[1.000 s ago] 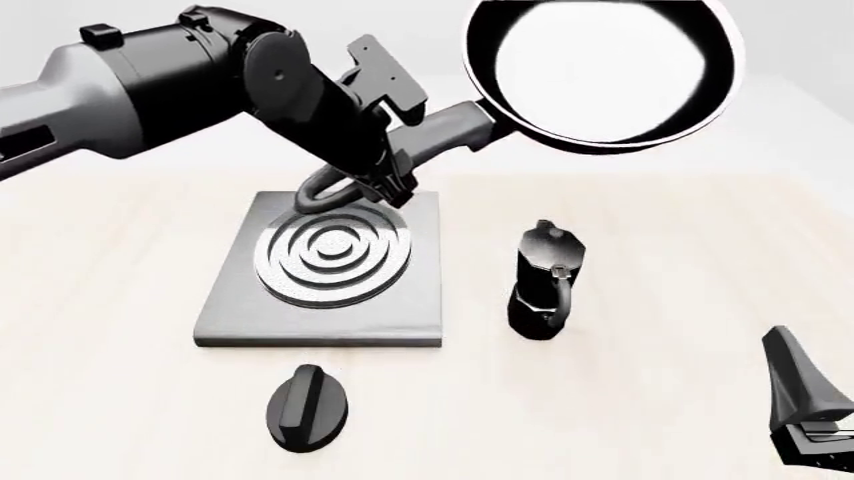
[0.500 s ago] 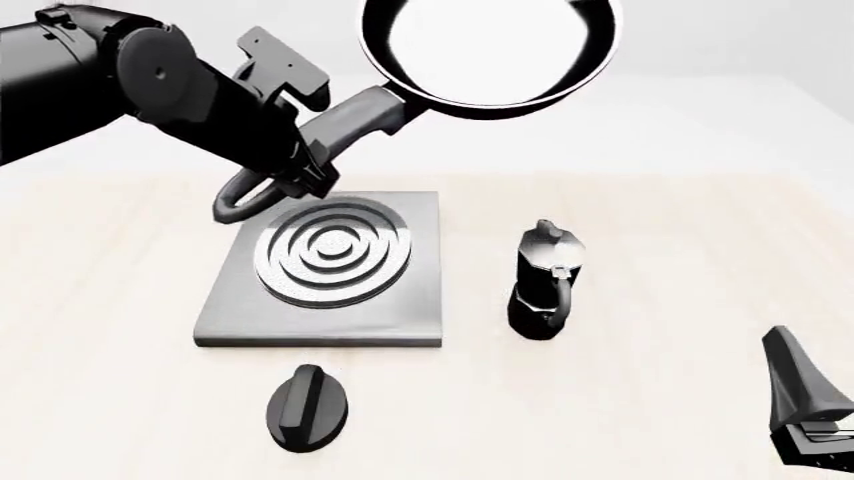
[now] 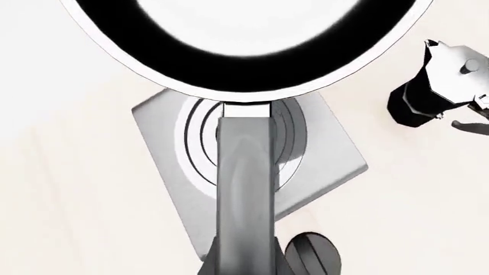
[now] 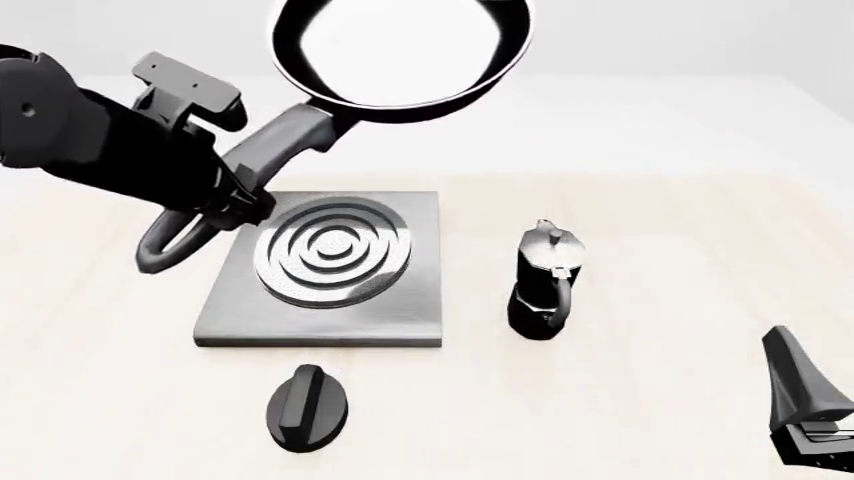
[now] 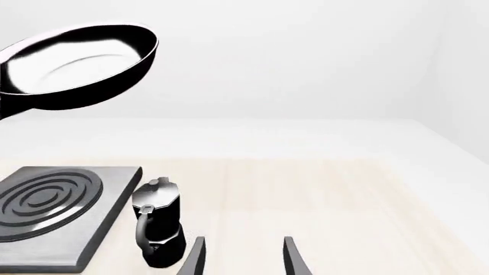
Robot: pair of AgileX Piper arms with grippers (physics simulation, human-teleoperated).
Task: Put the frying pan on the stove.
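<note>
The stove [image 4: 320, 275] lies left of centre on the table [image 4: 667, 260], the moka pot [image 4: 545, 282] beside its right edge, the knob [image 4: 307, 408] before its near edge. The frying pan [image 4: 400, 50] hangs above the stove's far edge.

Glossy black frying pan [image 4: 400, 55], brushed grey metal stove [image 4: 324, 270], pale matt wood-grain desk [image 4: 667, 240], shiny black-and-silver moka pot [image 4: 545, 282].

Frying pan [image 3: 229, 63]: held above the stove [image 3: 328, 166].
Moka pot [image 3: 439, 86]: set apart from the stove.
Knob [image 3: 313, 258]: placed beside the stove.
</note>
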